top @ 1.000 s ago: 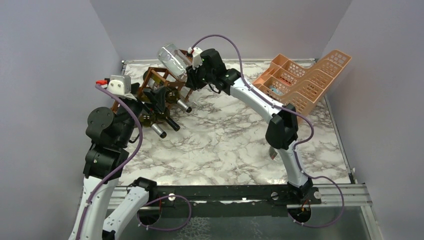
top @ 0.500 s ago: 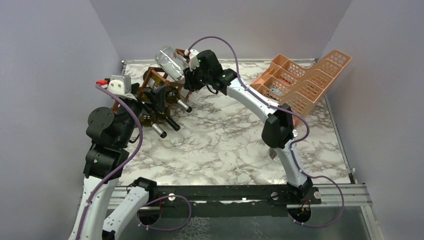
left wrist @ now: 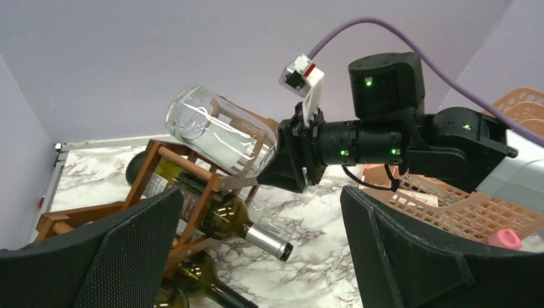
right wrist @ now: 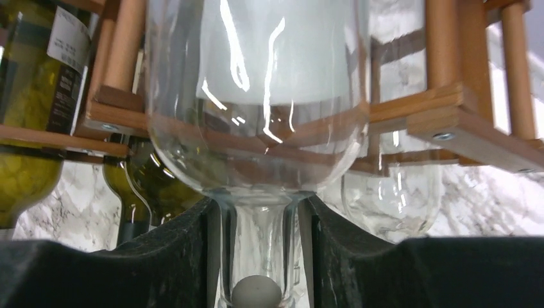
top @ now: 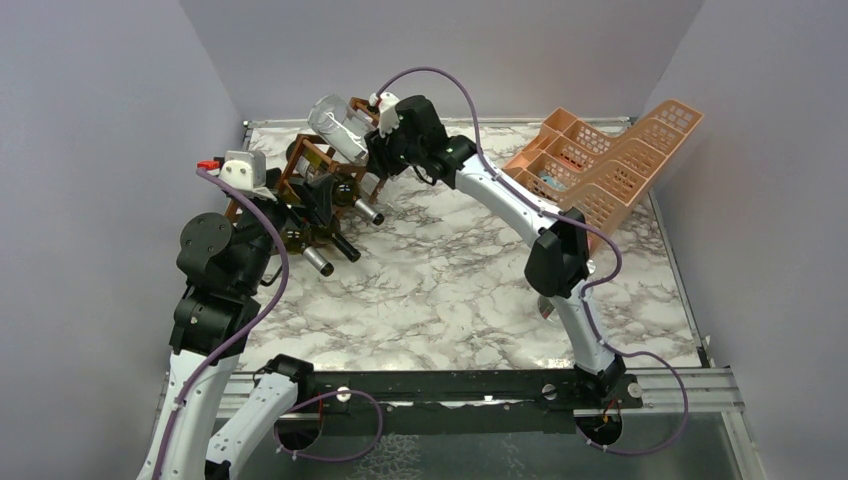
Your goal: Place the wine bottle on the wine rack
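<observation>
A clear glass wine bottle [top: 340,124] with a white label is held by its neck in my right gripper [top: 383,150], tilted base-up over the top of the brown wooden wine rack [top: 300,175]. In the right wrist view the bottle [right wrist: 256,109] fills the frame, its neck between my partly open fingers [right wrist: 173,256], its body lying in a rack cell [right wrist: 449,115]. The left wrist view shows the bottle [left wrist: 218,138] resting on the rack [left wrist: 186,179]. Green bottles [left wrist: 218,212] lie in lower cells. My left gripper [left wrist: 256,256] is open and empty, in front of the rack.
A peach-orange plastic basket rack [top: 610,165] stands at the back right. Green bottle necks [top: 330,255] stick out of the wooden rack toward the table middle. Grey walls close in the left, back and right of the marble table [top: 450,290].
My right gripper has barely moved with the clear bottle, keeping it over the rack top. The left arm shifted slightly.
</observation>
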### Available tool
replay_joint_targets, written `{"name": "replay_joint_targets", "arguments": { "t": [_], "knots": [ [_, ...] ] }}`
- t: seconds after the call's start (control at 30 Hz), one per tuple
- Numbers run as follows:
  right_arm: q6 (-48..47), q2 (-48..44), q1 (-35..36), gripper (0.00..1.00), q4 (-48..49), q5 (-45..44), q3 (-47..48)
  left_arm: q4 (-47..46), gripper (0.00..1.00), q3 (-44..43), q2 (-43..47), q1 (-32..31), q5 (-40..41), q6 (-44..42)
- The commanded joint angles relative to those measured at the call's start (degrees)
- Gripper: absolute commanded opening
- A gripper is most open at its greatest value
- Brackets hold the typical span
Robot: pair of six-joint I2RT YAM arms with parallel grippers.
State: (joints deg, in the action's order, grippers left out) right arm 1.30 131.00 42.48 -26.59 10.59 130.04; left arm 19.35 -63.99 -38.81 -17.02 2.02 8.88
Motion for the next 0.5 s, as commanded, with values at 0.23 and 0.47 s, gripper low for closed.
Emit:
{"name": "replay_joint_targets", "arguments": {
  "t": [0.23, 0.47],
  "knots": [
    [-1.53, -3.22, -0.07, 0.51, 5.86, -2.68, 0.25, -1.34, 0.99, 0.70, 0.35, -0.21, 1.31, -0.60],
    [-0.66, -5.10, -0.03, 0.66, 7.77, -2.83, -1.19, -1.33, 0.99, 0.64, 0.41, -0.21, 1.33, -0.71]
  ]
}}
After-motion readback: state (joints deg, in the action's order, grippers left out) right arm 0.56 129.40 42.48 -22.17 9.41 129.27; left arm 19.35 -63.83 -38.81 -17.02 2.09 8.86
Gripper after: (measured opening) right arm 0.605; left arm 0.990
